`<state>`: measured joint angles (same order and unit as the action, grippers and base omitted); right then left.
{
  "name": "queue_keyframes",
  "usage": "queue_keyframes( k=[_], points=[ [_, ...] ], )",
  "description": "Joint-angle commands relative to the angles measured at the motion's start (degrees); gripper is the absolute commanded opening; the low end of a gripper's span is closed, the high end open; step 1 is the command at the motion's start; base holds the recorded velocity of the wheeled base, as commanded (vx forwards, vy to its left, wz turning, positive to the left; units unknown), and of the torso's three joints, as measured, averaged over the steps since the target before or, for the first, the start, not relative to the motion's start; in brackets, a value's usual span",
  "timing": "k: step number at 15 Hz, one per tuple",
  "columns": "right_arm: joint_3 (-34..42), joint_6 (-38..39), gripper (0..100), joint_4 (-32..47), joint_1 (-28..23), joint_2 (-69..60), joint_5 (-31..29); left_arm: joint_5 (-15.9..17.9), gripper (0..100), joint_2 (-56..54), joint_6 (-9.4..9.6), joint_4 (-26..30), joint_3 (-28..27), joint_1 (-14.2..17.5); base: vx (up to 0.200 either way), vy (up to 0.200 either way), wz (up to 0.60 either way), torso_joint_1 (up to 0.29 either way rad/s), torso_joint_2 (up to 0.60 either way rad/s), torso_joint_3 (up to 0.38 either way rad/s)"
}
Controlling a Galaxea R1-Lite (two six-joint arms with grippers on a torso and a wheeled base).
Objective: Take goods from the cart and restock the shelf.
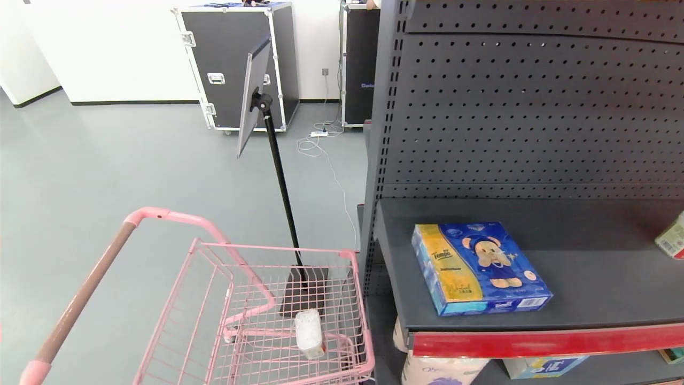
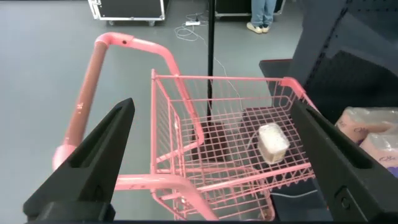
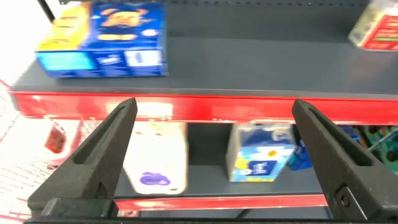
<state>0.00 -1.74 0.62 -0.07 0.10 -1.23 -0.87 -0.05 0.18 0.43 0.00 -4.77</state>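
A pink wire cart point(image 1: 176, 299) stands to the left of the dark shelf unit point(image 1: 588, 256). One whitish wrapped pack point(image 1: 309, 332) lies on the cart's floor near its front right corner. My left gripper point(image 2: 214, 168) is open short of the cart point(image 2: 186, 124), with the pack point(image 2: 272, 142) seen between its fingers but well below them. A blue and yellow tissue box point(image 1: 478, 267) lies flat on the shelf board. My right gripper point(image 3: 214, 162) is open in front of the shelf's red edge strip point(image 3: 205, 106), holding nothing; the tissue box point(image 3: 106, 40) lies up on the board.
A monitor on a black pole stand point(image 1: 278, 176) rises just behind the cart. Black flight cases point(image 1: 240, 64) stand by the far wall, with cables on the floor. A carton point(image 1: 672, 238) sits at the shelf's right. Packs point(image 3: 155, 155) and a box point(image 3: 261, 152) occupy the lower shelf.
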Motion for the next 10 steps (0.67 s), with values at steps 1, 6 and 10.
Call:
queue_keyframes(
  k=[1, 6, 10],
  points=[
    [0.0, 0.0, 100, 0.0, 0.0, 0.0, 0.0, 0.0, 100, 0.0, -0.01, 0.0, 0.0, -0.1, 0.0, 0.0, 0.0, 0.0, 0.0, 0.0],
    [0.0, 0.0, 100, 0.0, 0.0, 0.0, 0.0, 0.0, 100, 0.0, -0.01, 0.0, 0.0, -0.1, 0.0, 0.0, 0.0, 0.0, 0.0, 0.0],
    [0.0, -0.3, 100, 0.0, 0.0, 0.0, 0.0, 0.0, 100, 0.0, -0.01, 0.0, 0.0, 0.0, 0.0, 0.0, -0.15, -0.025, 0.06, 0.036]
  ],
)
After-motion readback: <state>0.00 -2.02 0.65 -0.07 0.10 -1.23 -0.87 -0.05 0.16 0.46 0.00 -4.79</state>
